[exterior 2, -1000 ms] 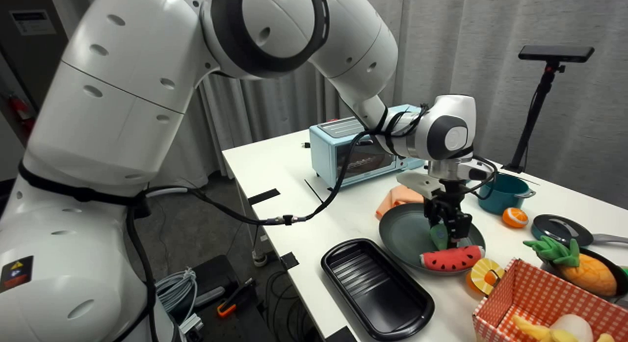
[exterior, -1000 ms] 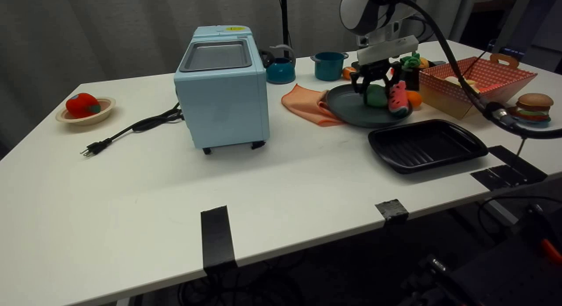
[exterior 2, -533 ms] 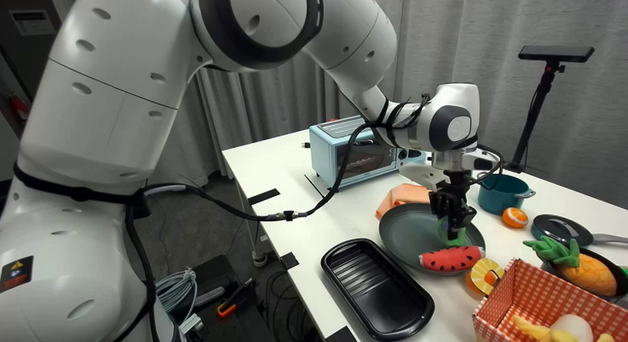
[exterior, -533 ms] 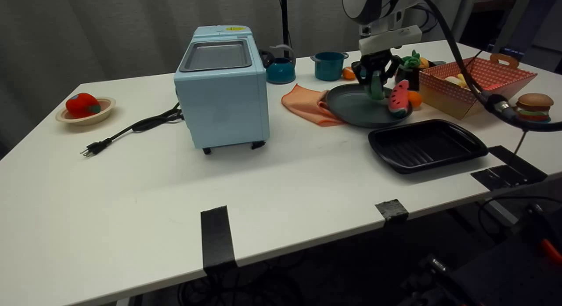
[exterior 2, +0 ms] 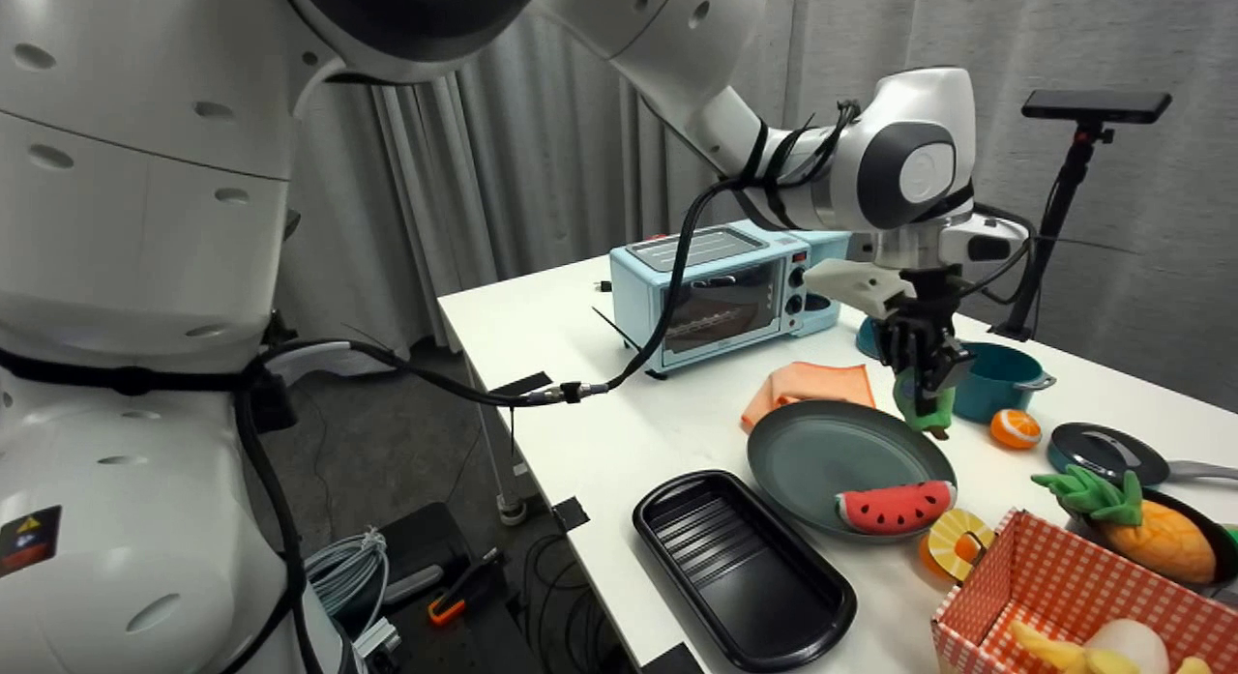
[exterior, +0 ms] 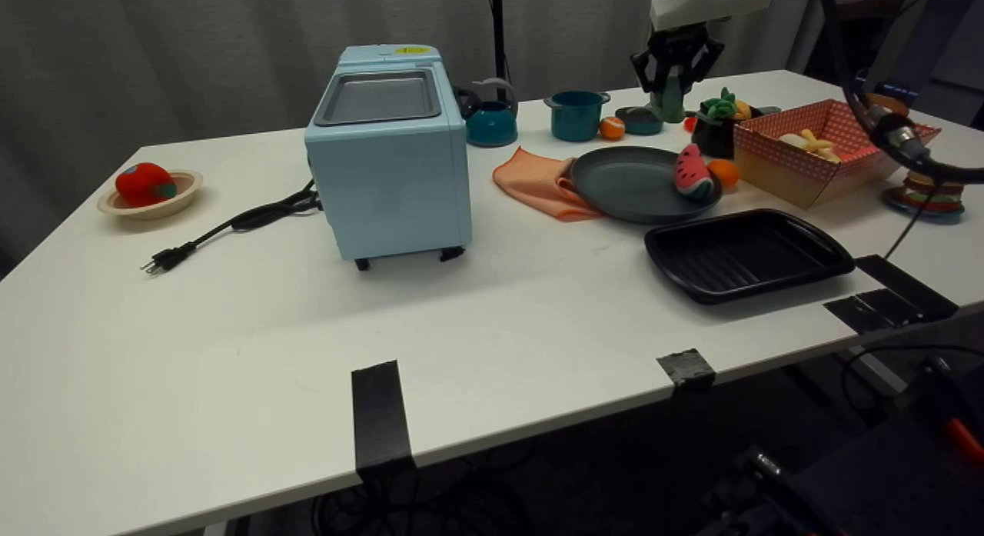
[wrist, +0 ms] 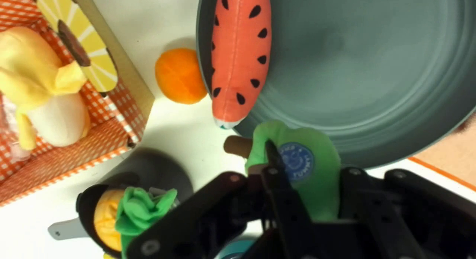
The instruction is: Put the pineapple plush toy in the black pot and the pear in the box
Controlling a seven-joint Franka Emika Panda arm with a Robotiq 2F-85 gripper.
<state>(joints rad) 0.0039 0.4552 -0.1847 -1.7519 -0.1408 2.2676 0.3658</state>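
The green pear [wrist: 319,184] with a brown stem is held in my gripper [wrist: 308,168], whose dark fingers press on it from both sides. In both exterior views the gripper [exterior: 670,76] [exterior 2: 924,379] and the pear [exterior: 667,107] [exterior 2: 940,415] hang in the air past the plate's far edge. The orange pineapple plush toy [exterior 2: 1161,539] with a green tuft sits in the black pot [exterior: 715,140]; the pot also shows in the wrist view [wrist: 160,170]. The red checked box [exterior: 792,171] [wrist: 63,170] stands beside the pot and holds a banana toy [wrist: 33,73].
A grey plate [exterior 2: 822,461] carries a watermelon slice [exterior 2: 895,508]. An orange [wrist: 180,76] lies between plate and box. A black grill pan [exterior 2: 745,568] is at the table's near side. A teal pot [exterior: 576,117], orange half [exterior 2: 1016,428] and small pan [exterior 2: 1107,454] stand at the back.
A second ago the gripper was around the pear on the plate. It has since closed on it and lifted it up, off and away from the plate. The watermelon slice shifted slightly.
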